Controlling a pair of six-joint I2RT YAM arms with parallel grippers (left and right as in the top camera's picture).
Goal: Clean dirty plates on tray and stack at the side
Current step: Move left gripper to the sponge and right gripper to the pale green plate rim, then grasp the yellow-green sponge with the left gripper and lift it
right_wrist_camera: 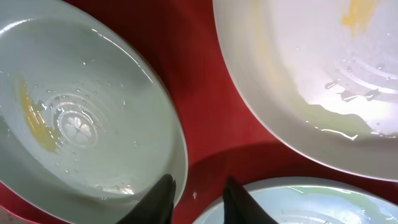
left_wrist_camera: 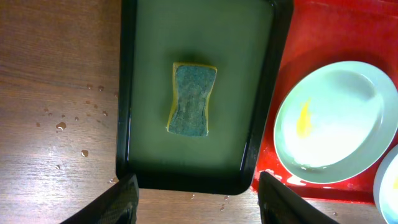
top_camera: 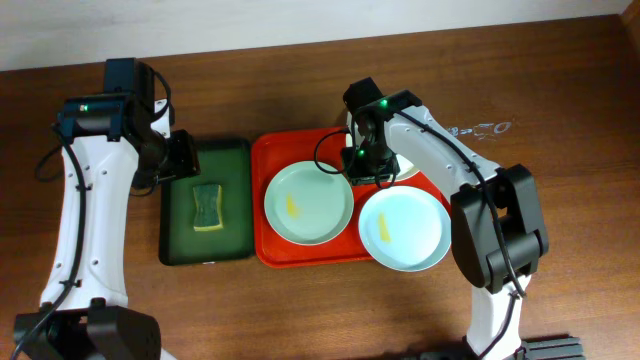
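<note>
The orange-red tray holds three plates. A mint plate with a yellow smear lies on its left. A pale blue plate with a yellow smear overlaps its right front corner. A white-cream plate at the back is mostly hidden under my right arm. My right gripper hovers low between them, open and empty. Its left finger is at the rim of the mint plate, with the cream plate and the blue plate close by. My left gripper is open and empty.
A dark green tray with a yellow-green sponge stands left of the red tray. In the left wrist view the sponge lies mid-tray, and water drops dot the wood. Bare wooden table surrounds both trays.
</note>
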